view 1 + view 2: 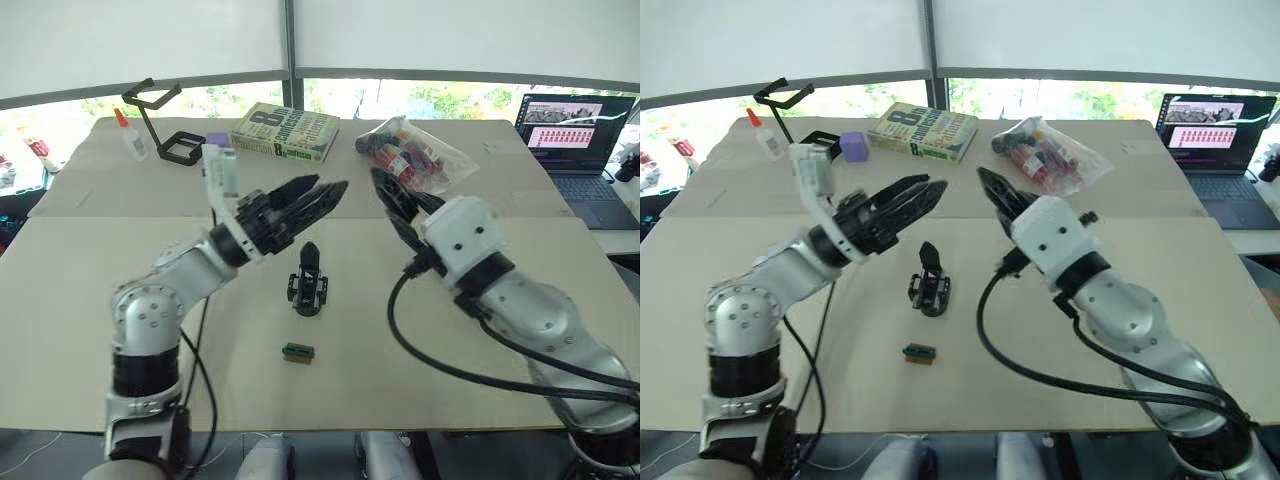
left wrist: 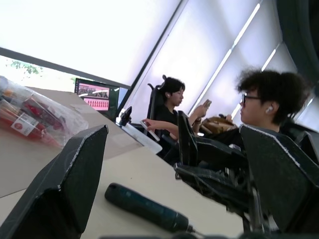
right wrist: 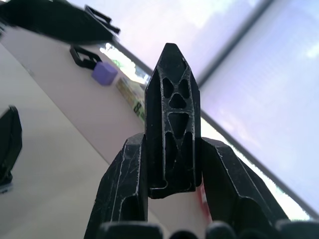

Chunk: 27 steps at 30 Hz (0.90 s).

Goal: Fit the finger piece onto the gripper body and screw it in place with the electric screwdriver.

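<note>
The gripper body (image 1: 308,283) stands on the table between my arms, its pointed black finger up. My right gripper (image 1: 392,200) hovers up and to the right of it, shut on the finger piece (image 3: 172,114), whose tapered tip sticks out past the fingertips. My left gripper (image 1: 330,186) is open with nothing between its fingers, raised above and to the left of the gripper body, tips toward the right gripper. The electric screwdriver (image 2: 144,209) lies flat on the table beyond the right gripper, seen in the left wrist view.
A small green-and-brown block (image 1: 297,351) lies near the front edge. At the back are a book (image 1: 285,132), a plastic bag of items (image 1: 412,150), a glue bottle (image 1: 130,135), a black wire stand (image 1: 160,120) and a purple block (image 1: 855,146). A laptop (image 1: 575,135) sits right; two people (image 2: 172,107) sit beyond.
</note>
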### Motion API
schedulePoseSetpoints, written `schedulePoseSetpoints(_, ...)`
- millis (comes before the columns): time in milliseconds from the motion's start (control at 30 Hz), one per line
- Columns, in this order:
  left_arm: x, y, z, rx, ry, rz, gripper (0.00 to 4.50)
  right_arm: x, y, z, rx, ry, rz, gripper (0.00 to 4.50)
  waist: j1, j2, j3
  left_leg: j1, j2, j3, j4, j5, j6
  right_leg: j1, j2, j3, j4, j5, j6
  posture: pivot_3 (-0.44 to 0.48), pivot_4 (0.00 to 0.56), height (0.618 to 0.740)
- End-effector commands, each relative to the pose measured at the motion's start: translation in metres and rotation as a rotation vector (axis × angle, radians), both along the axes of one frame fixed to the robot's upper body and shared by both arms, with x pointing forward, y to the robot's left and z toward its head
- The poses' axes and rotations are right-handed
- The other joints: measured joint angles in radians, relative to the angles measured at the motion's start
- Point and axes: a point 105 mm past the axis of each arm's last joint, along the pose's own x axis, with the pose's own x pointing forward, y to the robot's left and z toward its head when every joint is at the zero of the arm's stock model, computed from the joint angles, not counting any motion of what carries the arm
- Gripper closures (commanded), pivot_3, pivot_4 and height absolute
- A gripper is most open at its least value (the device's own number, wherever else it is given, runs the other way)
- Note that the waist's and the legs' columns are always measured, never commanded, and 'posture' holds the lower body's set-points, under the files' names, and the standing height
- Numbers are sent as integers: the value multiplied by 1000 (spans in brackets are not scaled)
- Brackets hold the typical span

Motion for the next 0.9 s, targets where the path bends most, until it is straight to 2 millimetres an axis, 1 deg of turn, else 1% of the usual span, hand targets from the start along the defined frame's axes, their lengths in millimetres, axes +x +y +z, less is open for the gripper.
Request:
schedulePoseSetpoints(33, 2, -7, 13, -53, -23, 9, 0, -7, 7, 8, -39, -92, 37, 3374, 5, 0, 0, 0, 0, 0, 0, 0, 0, 0, 0, 0, 0, 0, 0, 0, 150, 740)
schedulePoseSetpoints(267, 3, -20, 14, -119, -5, -3, 0, -8, 10, 6, -56, -106, 55, 3374, 8, 0, 0, -1, -1, 0, 0, 0, 0, 0, -1, 0, -1, 0, 0, 0, 150, 740)
schedulePoseSetpoints(367, 2, -25, 13, -123, 0, -26, 849, -9, 11, 7, -53, -111, 58, 3374, 7, 0, 0, 0, -1, 0, 0, 0, 0, 0, -1, 0, -1, 0, 0, 0, 150, 740)
schedulePoseSetpoints(533, 2, -31, 13, -142, 24, -58, 3173, -10, 14, 8, -64, -114, 76, 3374, 7, 0, 0, 0, -1, 0, 0, 0, 0, 0, -1, 0, -1, 0, 0, 0, 150, 740)
schedulePoseSetpoints(600, 2, -31, 15, -158, 23, -51, 4302, -10, 14, 7, -71, -107, 81, 3374, 8, 0, 0, 0, -1, 0, 0, 0, 0, 0, -1, 0, -1, 0, 0, 0, 150, 740)
schedulePoseSetpoints(633, 3, -31, 16, -166, 22, -44, 4500, -10, 14, 6, -74, -103, 82, 3374, 8, 0, 0, -1, -1, 0, 0, 0, 0, 0, -1, 0, -1, 0, 0, 0, 150, 740)
schedulePoseSetpoints(667, 5, -29, 18, -182, 18, -33, 4500, -11, 14, 3, -83, -76, 105, 3374, 8, 0, 0, 0, -1, 0, 0, 0, 0, 0, -1, 0, -1, 0, 0, 0, 150, 740)
schedulePoseSetpoints(700, 5, -26, 20, -196, 0, -23, 4500, -13, 13, 1, -75, -41, 125, 2874, 8, 0, 0, -1, -1, 0, 0, 0, 0, 0, -1, 0, -1, 0, 0, 0, 150, 740)
schedulePoseSetpoints(733, 5, -25, 23, -206, -16, -18, 4500, -14, 12, 0, -76, -24, 138, 2278, 8, 0, 0, -1, -2, 0, 0, 0, 0, 0, -1, 0, -1, 0, 0, 0, 150, 740)
schedulePoseSetpoints(800, 2, -23, 28, -213, -45, -34, 4500, -16, 5, 2, -106, -1, 153, 1691, 8, 0, 0, 0, -1, 0, 0, 0, 0, 0, -1, 0, -1, 0, 0, 0, 150, 740)
schedulePoseSetpoints(833, 2, -23, 29, -212, -53, -41, 4500, -16, 2, 2, -122, 8, 160, 1280, 8, 0, 0, -1, -1, 0, 0, 0, 0, 0, -1, 0, -1, 0, 0, 0, 150, 740)
schedulePoseSetpoints(900, 4, -16, 31, -173, -77, -69, 4500, -20, -8, -6, -127, 206, 247, 595, 8, -1, 0, -1, -1, 0, 0, 0, 0, 1, -1, 0, -1, 0, 0, 0, 150, 740)
